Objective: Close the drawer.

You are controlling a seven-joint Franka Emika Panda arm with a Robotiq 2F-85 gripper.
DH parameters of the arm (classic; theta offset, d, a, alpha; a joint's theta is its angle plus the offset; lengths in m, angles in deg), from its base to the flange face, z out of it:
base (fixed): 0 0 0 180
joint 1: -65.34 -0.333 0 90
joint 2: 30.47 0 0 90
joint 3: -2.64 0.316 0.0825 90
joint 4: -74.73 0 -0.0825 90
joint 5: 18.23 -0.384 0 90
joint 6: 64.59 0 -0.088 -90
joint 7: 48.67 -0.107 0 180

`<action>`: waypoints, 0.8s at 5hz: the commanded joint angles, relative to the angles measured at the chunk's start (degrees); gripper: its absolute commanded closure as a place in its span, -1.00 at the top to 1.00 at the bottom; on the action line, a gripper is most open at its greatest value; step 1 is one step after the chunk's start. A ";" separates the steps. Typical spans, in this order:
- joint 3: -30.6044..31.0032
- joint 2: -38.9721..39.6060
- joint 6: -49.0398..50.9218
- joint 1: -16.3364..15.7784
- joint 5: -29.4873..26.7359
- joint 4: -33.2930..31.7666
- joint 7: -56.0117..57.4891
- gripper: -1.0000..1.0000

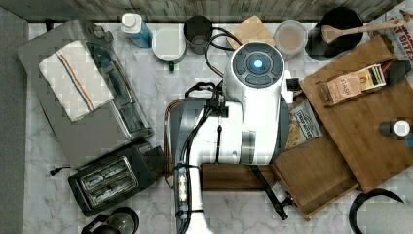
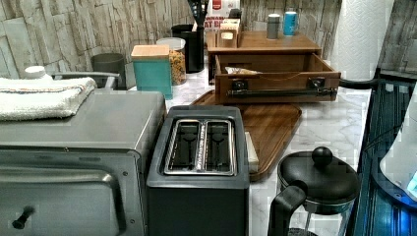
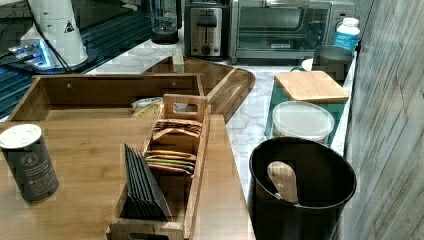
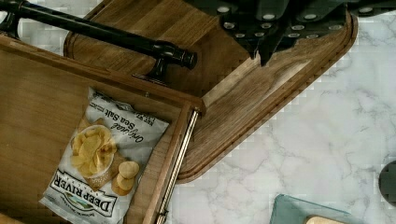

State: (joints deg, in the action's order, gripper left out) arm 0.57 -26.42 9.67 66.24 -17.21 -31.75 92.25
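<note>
the jaws (image 4: 266, 46) hang above the dark serving tray (image 4: 261, 98); they are together, and they hold nothing. they sit just off the end of the black bar handle (image 4: 102, 35), not touching it. landmark: the drawer (image 2: 277, 78). it stands pulled well out from under the cabinet top (image 2: 260, 42), its front panel overhanging the tray. a chip bag (image 4: 105, 156) lies inside, against the side wall nearest the metal slide rail (image 4: 177, 163). the toaster (image 2: 199, 147) stands beyond the tray, well apart from the drawer front. i judge the task at the approach step, the drawer not yet moved. the next move calls for squaring up on the front panel and pushing straight along the rail, as an angled push may bind the slide.
</note>
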 commanded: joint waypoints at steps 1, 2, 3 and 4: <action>0.03 0.00 0.00 0.07 0.01 -0.48 0.00 -1.00; -0.03 0.00 0.00 0.00 0.00 -0.48 0.00 -1.00; 0.96 -2.16 -0.07 0.08 -0.80 -3.81 14.91 -1.00; 1.37 -5.08 -4.95 -0.06 -2.75 -9.93 27.60 -1.00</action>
State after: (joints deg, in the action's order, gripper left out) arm 0.92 -25.40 7.17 66.08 -17.29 -36.12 113.27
